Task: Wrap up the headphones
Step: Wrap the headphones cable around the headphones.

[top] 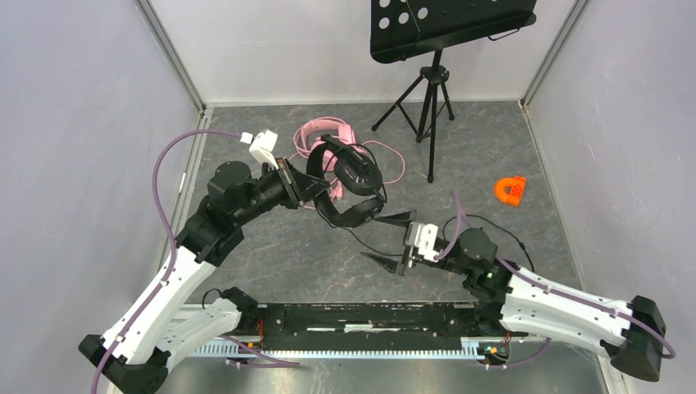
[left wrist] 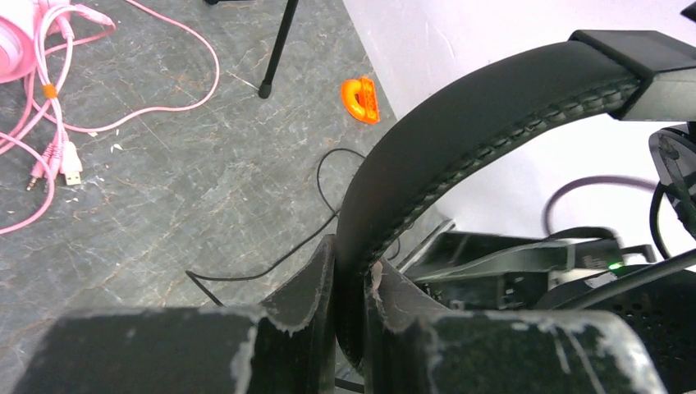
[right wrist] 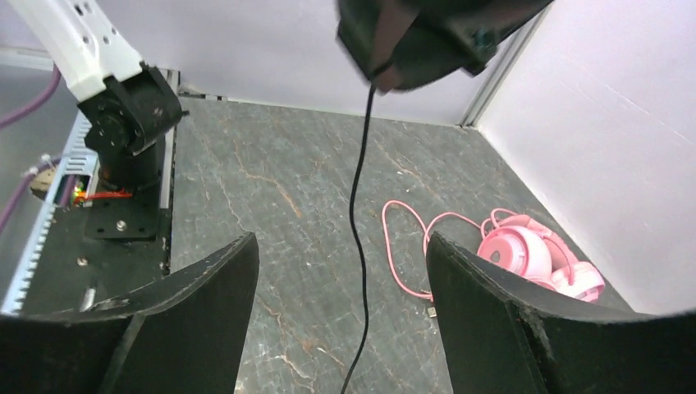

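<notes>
Two headsets, two arms, one orange plastic piece [top: 510, 190] and one music stand [top: 443, 29] on a tripod are shown. The black headset [top: 349, 185] is held up off the table [top: 271, 238], left of centre. The left gripper [top: 316, 187] pinches its padded headband [left wrist: 460, 115] between both fingers, and its ear cups sit to the right of the grip. The pink headset [top: 316, 135] lies on the table just behind it, with its pink cable [top: 394, 164] looped loosely alongside. The left arm rises from its base at the near left, elbow bent, with the wrist turned toward the centre. The right arm lies low from the near right, its forearm pointing left. The right gripper [top: 392, 240] is spread wide and holds nothing. The thin black cable [right wrist: 359, 205] hangs from the black headset between its two fingers. Whether it touches either finger cannot be told. The orange piece rests well apart, at the right.
</notes>
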